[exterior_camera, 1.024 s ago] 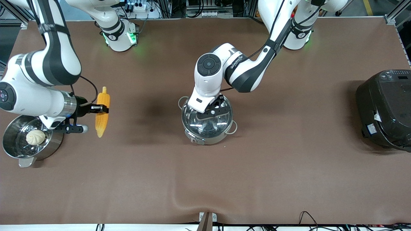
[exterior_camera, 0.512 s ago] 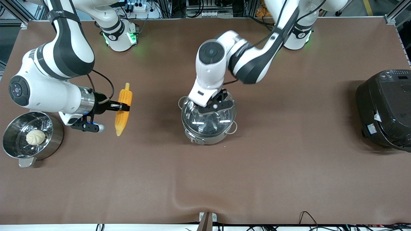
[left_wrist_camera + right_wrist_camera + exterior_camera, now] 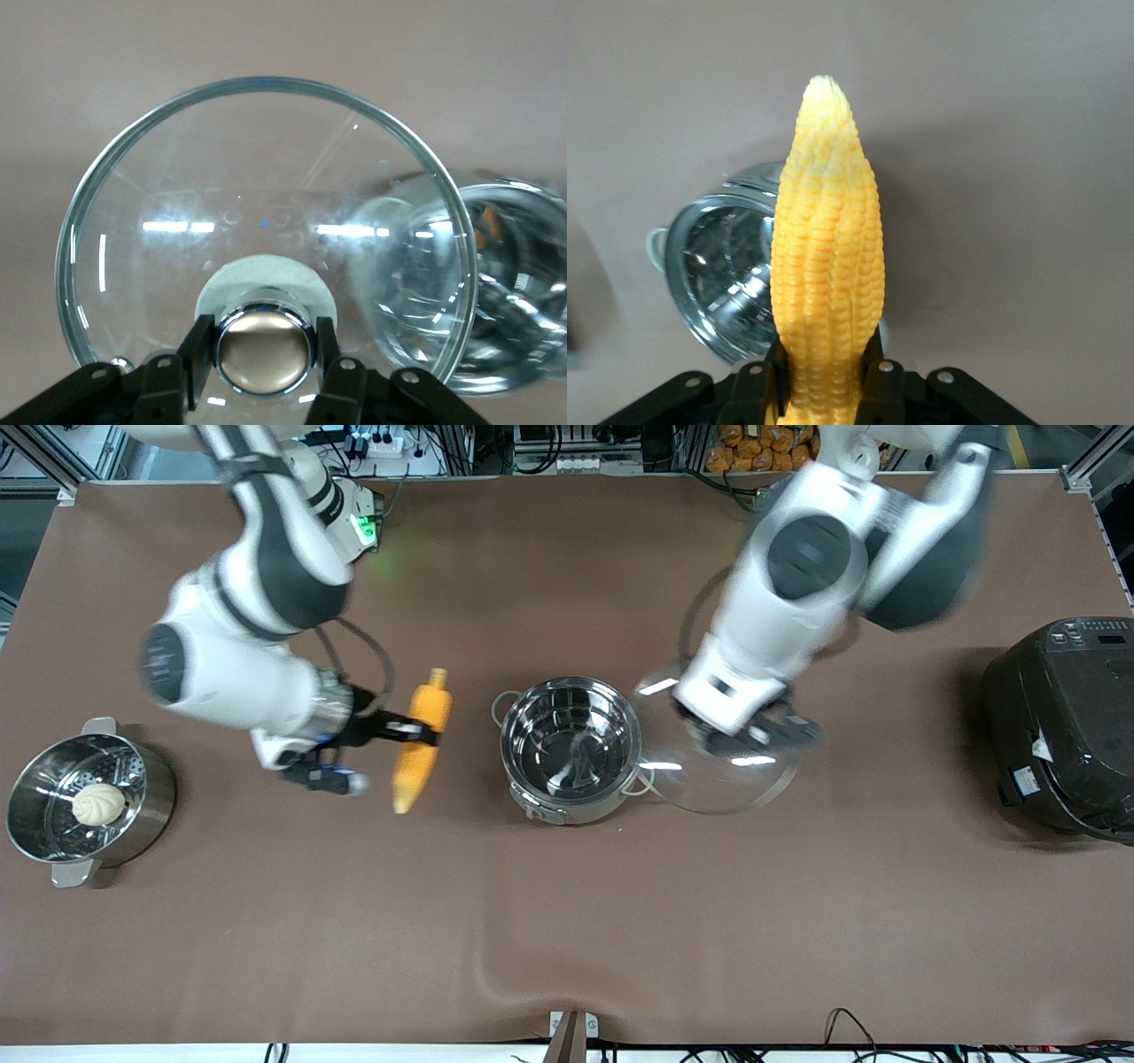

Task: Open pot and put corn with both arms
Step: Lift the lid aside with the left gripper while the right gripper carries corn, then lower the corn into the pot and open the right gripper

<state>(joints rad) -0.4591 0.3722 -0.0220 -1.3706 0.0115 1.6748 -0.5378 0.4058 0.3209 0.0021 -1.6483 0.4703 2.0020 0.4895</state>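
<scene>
The shiny steel pot [image 3: 570, 748] stands open at the table's middle, its smooth inside empty. My left gripper [image 3: 749, 731] is shut on the tan knob [image 3: 264, 347] of the clear glass lid [image 3: 722, 779] and holds it in the air beside the pot, toward the left arm's end of the table. My right gripper [image 3: 416, 731] is shut on the yellow-orange corn [image 3: 418, 740] and holds it above the table beside the pot, toward the right arm's end. The right wrist view shows the corn [image 3: 827, 266] between the fingers with the pot [image 3: 722, 283] below it.
A steel pot with a steamer insert [image 3: 84, 802] and a white bun [image 3: 97, 803] stands at the right arm's end. A large black cooker [image 3: 1063, 726] stands at the left arm's end.
My left gripper has lifted the lid off the pot and carried it toward the left arm's end. My right gripper has carried the corn toward the pot.
</scene>
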